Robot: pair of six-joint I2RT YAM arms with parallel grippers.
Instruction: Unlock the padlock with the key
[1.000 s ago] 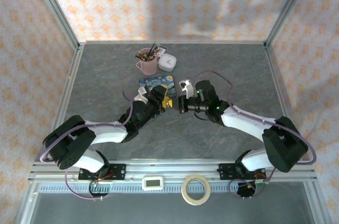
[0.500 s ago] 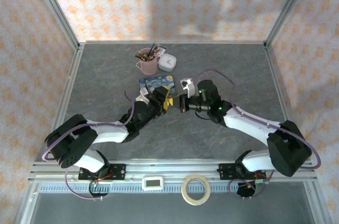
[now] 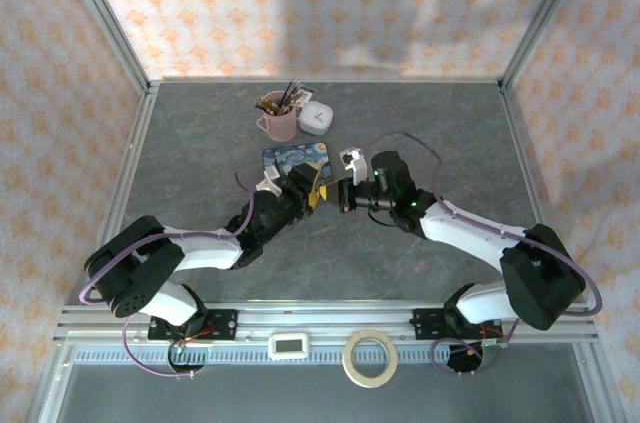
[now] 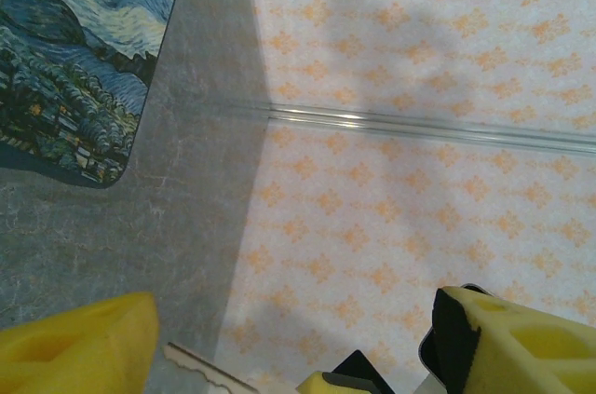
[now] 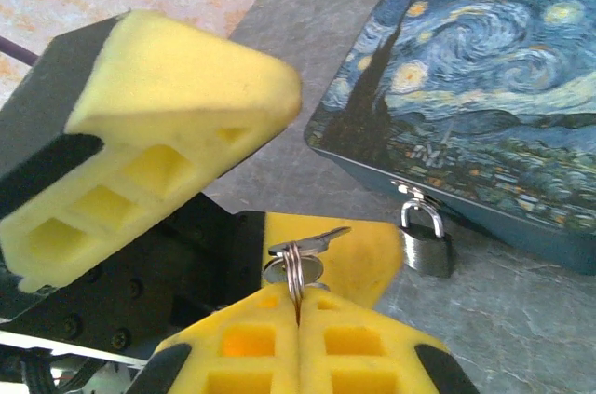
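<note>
Padlock (image 5: 426,243) stayed shut on tin (image 5: 484,87) edge; right jaws, clamped on key (image 5: 317,242), barely moved btw wide-open left jaws, so unlocking hadn't begun.

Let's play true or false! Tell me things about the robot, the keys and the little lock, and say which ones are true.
1. The right gripper pinches the keys by their ring. True.
2. The padlock lies open, far from the blue tin. False: it hangs closed on the tin's clasp.
3. The left gripper is open. True.
4. The pink mug is empty. False: brushes stick out of it.
</note>
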